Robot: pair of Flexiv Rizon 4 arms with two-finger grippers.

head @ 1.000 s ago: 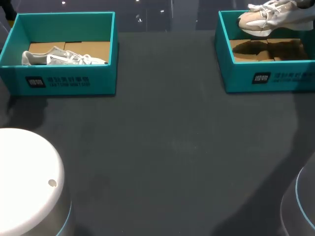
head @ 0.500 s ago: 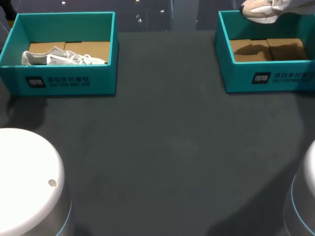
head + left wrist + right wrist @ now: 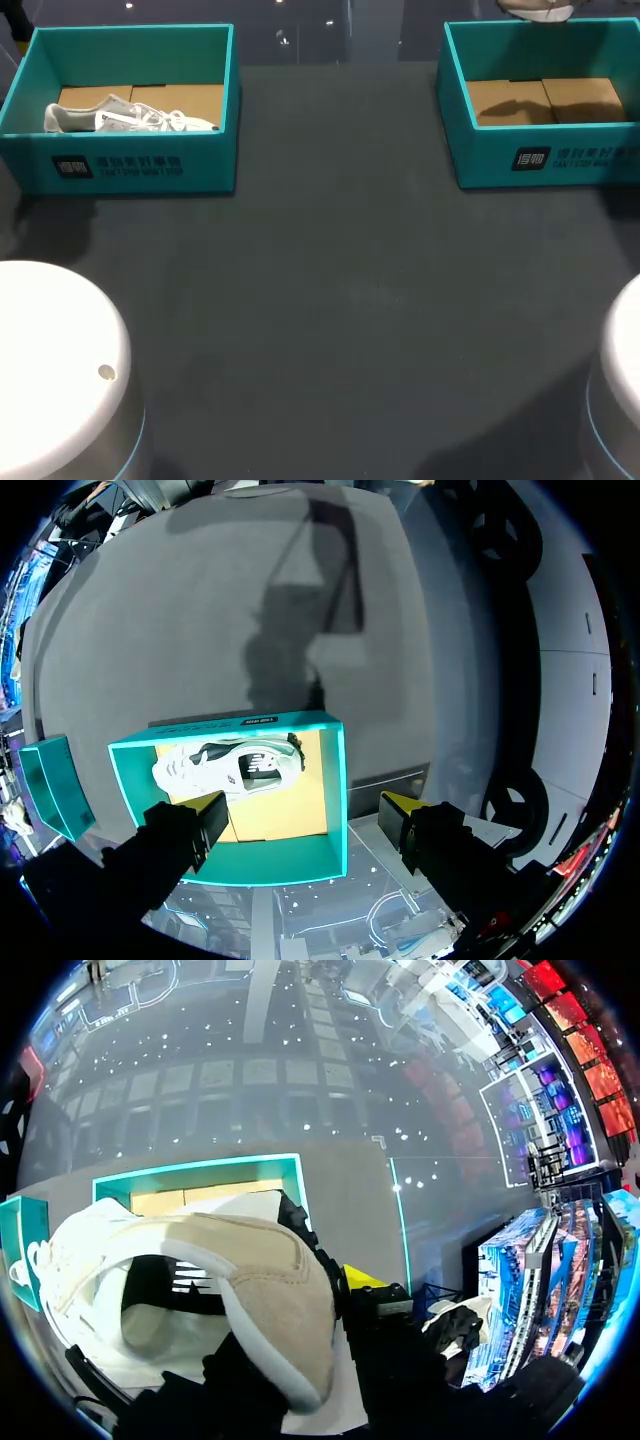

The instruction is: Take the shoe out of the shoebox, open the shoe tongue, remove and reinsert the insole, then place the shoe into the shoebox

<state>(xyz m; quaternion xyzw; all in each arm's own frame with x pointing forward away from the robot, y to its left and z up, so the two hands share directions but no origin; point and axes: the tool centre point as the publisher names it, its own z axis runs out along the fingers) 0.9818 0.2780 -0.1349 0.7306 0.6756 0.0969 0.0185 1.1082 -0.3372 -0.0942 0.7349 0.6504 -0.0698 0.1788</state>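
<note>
Newly changed: beige shoe [image 3: 535, 9] risen clear of right shoebox [image 3: 455, 110], nearly out of head view.
Right pincer [image 3: 340, 1295]: pinching beige shoe.
Left pincer [image 3: 300, 810]: spread above left shoebox [image 3: 270, 855].
Bench [image 3: 350, 300]: dark.

Light fell from overhead and was dim on the dark bench [image 3: 340, 300], leaving soft shadows at the foot of the left shoebox [image 3: 130, 165] and the right shoebox [image 3: 540, 160]. In the left wrist view a long shadow [image 3: 290, 670] crossed the bench, and the left hand [image 3: 305, 805] sat in deep shade. The beige shoe [image 3: 260, 1280] was brightly lit outside and dark within.
</note>
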